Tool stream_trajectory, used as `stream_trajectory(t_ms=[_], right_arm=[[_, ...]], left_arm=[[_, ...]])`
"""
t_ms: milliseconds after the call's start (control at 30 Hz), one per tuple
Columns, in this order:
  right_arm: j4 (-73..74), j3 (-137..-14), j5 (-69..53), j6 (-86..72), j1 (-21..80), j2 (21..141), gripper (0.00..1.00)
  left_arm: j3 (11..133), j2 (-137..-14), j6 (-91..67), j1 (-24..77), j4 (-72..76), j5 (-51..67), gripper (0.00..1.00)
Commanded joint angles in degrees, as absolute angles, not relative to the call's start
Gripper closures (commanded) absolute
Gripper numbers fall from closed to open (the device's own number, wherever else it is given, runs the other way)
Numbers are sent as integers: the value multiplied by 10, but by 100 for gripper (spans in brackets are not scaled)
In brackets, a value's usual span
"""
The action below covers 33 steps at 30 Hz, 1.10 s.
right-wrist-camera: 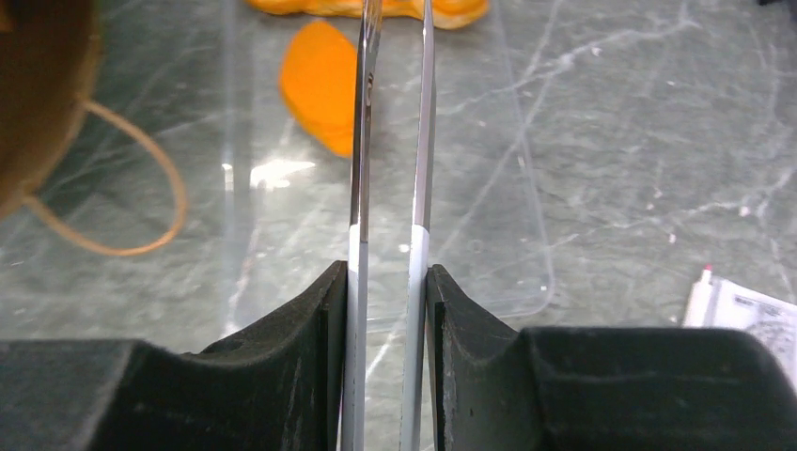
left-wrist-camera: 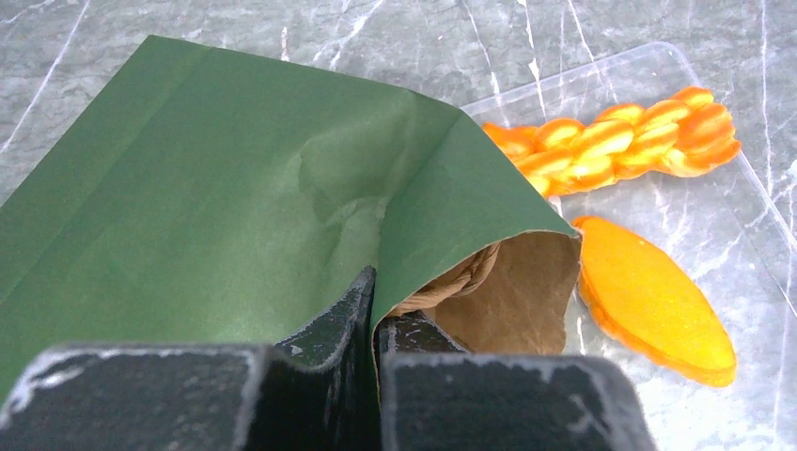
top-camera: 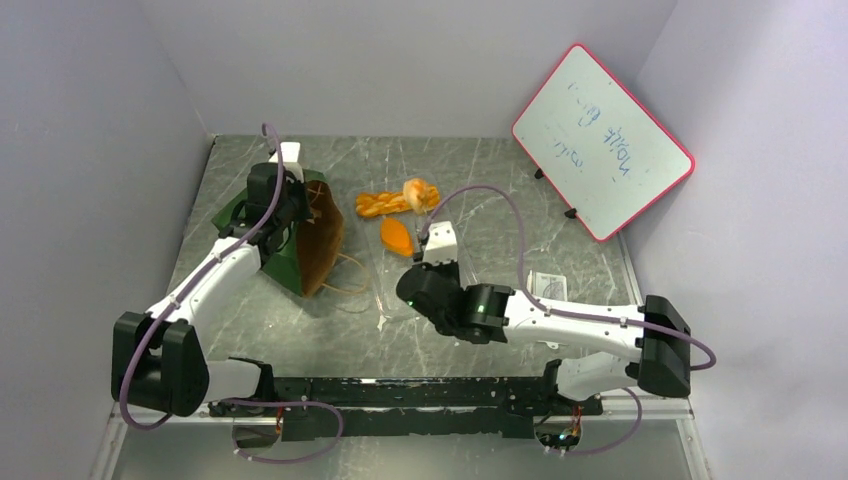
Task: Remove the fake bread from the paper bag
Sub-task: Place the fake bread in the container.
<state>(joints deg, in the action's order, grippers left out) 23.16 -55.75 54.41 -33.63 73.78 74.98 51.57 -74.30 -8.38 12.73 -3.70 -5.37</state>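
The paper bag (top-camera: 300, 245) lies on its side, green outside, brown mouth facing right. My left gripper (left-wrist-camera: 376, 319) is shut on the bag's upper rim, one finger outside and one inside. In the left wrist view the bag (left-wrist-camera: 216, 188) shows only brown paper and a twisted handle within. Fake bread lies outside on a clear tray (left-wrist-camera: 658, 66): a braided loaf (top-camera: 383, 205) and an oval roll (top-camera: 397, 237). My right gripper (right-wrist-camera: 387, 277) is shut on metal tongs (right-wrist-camera: 390, 141), which hold a round bun in the air.
A red-framed whiteboard (top-camera: 600, 140) leans at the back right. A tan loop handle (right-wrist-camera: 122, 188) of the bag trails on the marble table. A small printed paper (right-wrist-camera: 742, 310) lies to the right. Grey walls enclose the table on three sides.
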Motion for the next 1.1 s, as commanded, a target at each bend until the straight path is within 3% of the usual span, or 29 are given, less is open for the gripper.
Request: stream_trajectory(t_ms=[0, 567, 867, 1067], right_arm=[[194, -523, 521, -300, 686, 733, 93], [117, -452, 428, -289, 611, 821, 92], [60, -435, 365, -270, 563, 842, 78], [22, -441, 339, -254, 541, 867, 76]], left_arm=[[504, -719, -86, 122, -29, -44, 93], [487, -698, -94, 122, -17, -25, 93], [486, -704, -98, 122, -13, -18, 93], [487, -706, -97, 122, -14, -18, 93]])
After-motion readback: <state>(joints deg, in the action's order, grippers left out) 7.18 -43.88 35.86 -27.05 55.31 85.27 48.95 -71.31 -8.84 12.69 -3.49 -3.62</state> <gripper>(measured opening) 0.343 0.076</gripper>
